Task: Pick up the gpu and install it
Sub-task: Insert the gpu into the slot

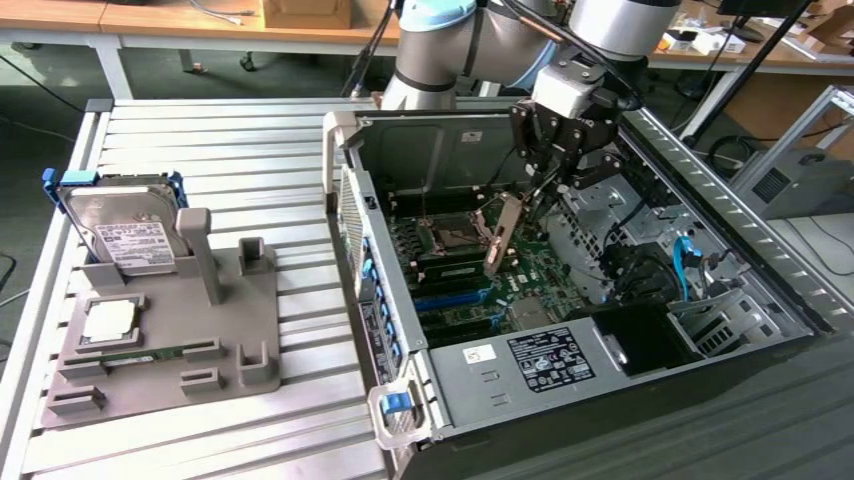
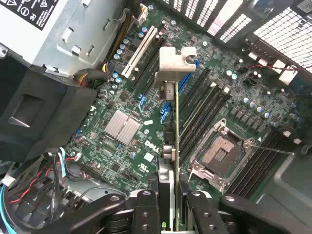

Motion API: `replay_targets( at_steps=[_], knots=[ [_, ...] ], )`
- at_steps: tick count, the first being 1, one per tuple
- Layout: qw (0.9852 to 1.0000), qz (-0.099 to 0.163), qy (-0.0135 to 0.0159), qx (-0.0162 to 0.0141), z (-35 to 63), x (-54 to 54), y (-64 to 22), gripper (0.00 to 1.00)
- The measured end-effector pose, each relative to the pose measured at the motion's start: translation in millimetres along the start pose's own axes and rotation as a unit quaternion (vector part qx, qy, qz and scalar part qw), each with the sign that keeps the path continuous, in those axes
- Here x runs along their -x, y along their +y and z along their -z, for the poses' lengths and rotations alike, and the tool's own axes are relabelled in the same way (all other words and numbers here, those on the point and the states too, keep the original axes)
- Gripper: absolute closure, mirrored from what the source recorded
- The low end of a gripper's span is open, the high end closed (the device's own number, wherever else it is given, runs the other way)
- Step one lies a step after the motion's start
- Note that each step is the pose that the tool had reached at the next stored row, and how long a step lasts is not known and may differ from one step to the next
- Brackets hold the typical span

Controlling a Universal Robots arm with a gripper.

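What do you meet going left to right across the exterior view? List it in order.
Hard drive → blue clip on the computer case's front corner → graphics card → blue cable.

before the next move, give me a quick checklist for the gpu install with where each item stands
1. gpu gripped: ok, the gripper is shut on its edge.
2. gpu inside the open case, over the motherboard: ok.
3. Bracket end toward the vented case wall: ok.
4. Card edge lined up with a slot: cannot tell.
5. Card seated in a slot: not ok, it appears to hang above the board.
6. Loose wires apart from the card: ok.
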State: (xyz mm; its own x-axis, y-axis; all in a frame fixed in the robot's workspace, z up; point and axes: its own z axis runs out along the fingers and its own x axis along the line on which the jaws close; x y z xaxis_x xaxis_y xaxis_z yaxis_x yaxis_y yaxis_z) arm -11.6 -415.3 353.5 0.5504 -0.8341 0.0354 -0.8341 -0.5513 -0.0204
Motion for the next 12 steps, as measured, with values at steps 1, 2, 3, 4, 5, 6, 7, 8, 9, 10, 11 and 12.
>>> replay_targets(
  at_steps=[1,2,3,4,5,6,7,8,9,10,11,12],
  knots=[
    [1.0,0.0,0.0,0.0,0.0,0.0,0.0,0.73],
    [1.0,0.0,0.0,0.0,0.0,0.0,0.0,0.73],
    [1.0,-0.002,0.0,0.0,-0.1,-0.1,-0.2,0.73],
    [1.0,-0.009,0.0001,0.0002,-0.2,-0.1,-0.2,0.73],
    [0.9997,-0.025,0.0004,0.0008,-0.4,-0.1,-0.2,0.73],
    [0.9992,-0.039,0.0008,0.0013,-0.5,-0.1,-0.2,0.73],
    [0.9976,-0.07,0.0014,0.0025,-0.9,-0.1,-0.2,0.73],
    [0.9967,-0.081,0.0017,0.0028,-1.1,-0.1,-0.2,0.73],
    [0.9937,-0.112,0.0023,0.0039,-1.6,-0.1,-0.2,0.73],
    [0.9922,-0.125,0.0026,0.0044,-1.8,-0.1,-0.2,0.73],
    [0.9899,-0.142,0.0029,0.005,-2.1,-0.1,-0.2,0.73],
    [0.9876,-0.157,0.0032,0.0055,-2.4,-0.1,-0.2,0.73]
  ],
)
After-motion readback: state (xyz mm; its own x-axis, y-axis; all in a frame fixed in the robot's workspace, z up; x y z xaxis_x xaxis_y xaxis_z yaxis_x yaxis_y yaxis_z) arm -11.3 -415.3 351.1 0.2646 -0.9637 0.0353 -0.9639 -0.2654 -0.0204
